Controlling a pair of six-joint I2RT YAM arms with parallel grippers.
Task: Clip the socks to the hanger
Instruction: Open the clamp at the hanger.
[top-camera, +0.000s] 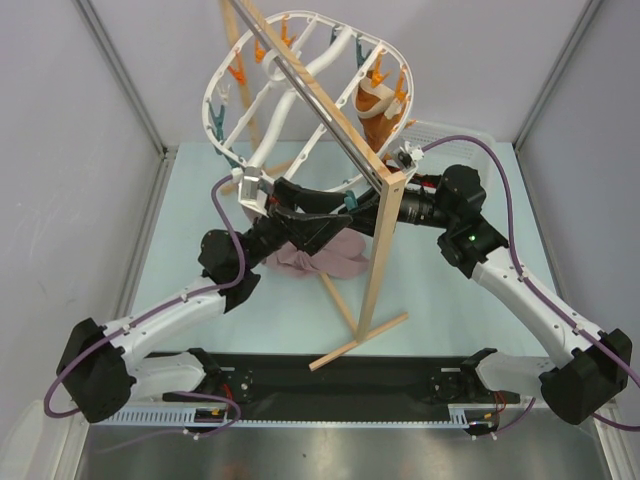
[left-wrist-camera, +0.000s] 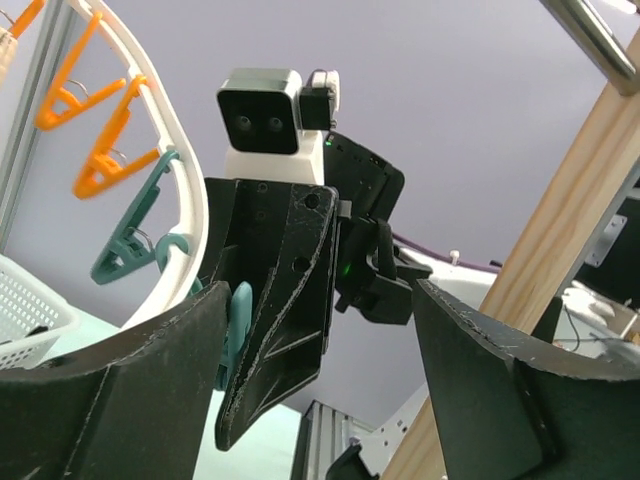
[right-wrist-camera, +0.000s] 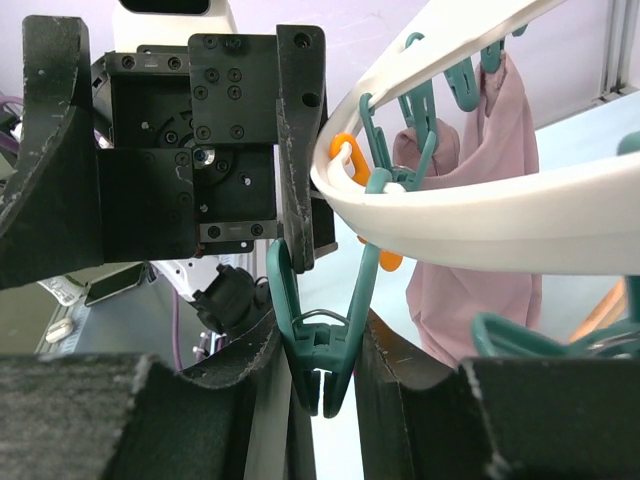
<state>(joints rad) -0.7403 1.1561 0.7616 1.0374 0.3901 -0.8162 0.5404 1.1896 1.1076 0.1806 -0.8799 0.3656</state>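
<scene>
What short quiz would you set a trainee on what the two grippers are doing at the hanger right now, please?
1. True or false: the right gripper is pinching a teal clip that hangs from the hanger.
2. In the right wrist view, what hangs behind the hanger's rim? A. a mauve-pink cloth; B. a green towel; C. a blue shirt.
3. Fill in: the left gripper has its jaws ____ (open or shut).

Key: 1 true; 2 A; 3 open.
</scene>
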